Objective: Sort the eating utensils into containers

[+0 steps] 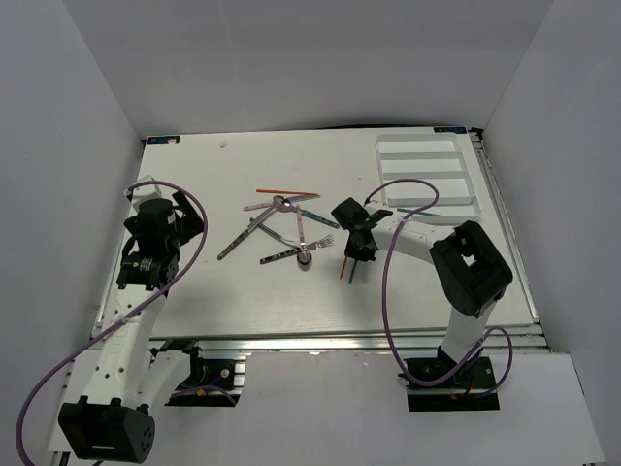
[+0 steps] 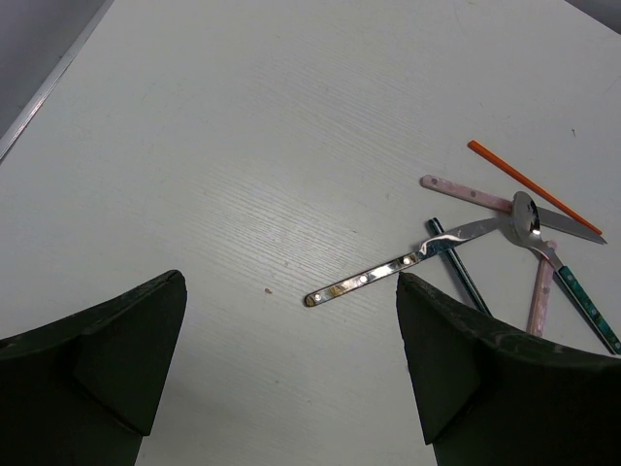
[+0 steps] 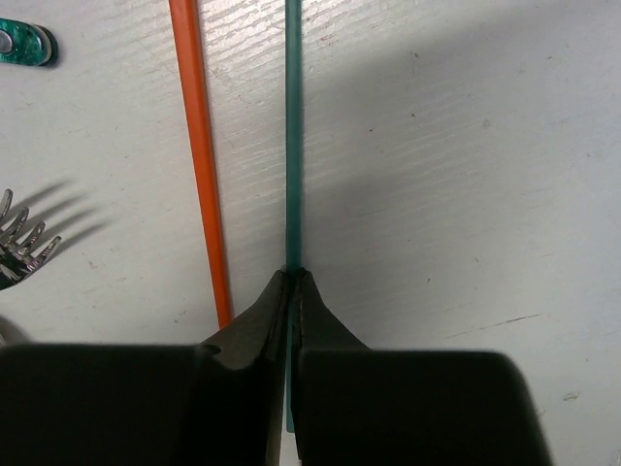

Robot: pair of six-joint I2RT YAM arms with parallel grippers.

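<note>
The right jaws are pressed together on a thin green stick (image 3: 293, 146), pinching it partway along its length. The stick lies flat on the white bench (image 1: 243, 291), right of the middle and closer to the near edge than to the far one. An orange stick (image 3: 199, 146) lies just beside it on the left, close to parallel and not touching it where both can be seen. Further left in the right wrist view are the tines of a silver fork (image 3: 24, 248) and the rounded end of a green patterned handle (image 3: 24, 44).

The left jaws are spread wide with nothing between them, above bare bench near the left edge. Beyond them, around the middle of the bench, the other utensils lie in a loose, overlapping heap:
- a knife (image 2: 388, 270) with a riveted metal handle
- a silver spoon (image 2: 527, 216)
- two pink handles (image 2: 466, 192)
- a dark green handle (image 2: 456, 267)
- a second orange stick (image 2: 534, 186) at the far side of the heap

The white tray (image 1: 427, 141) sits in the far right corner of the bench, its long compartments running side to side. It is well apart from the heap. The overhead view is too small to tell what is in it.
</note>
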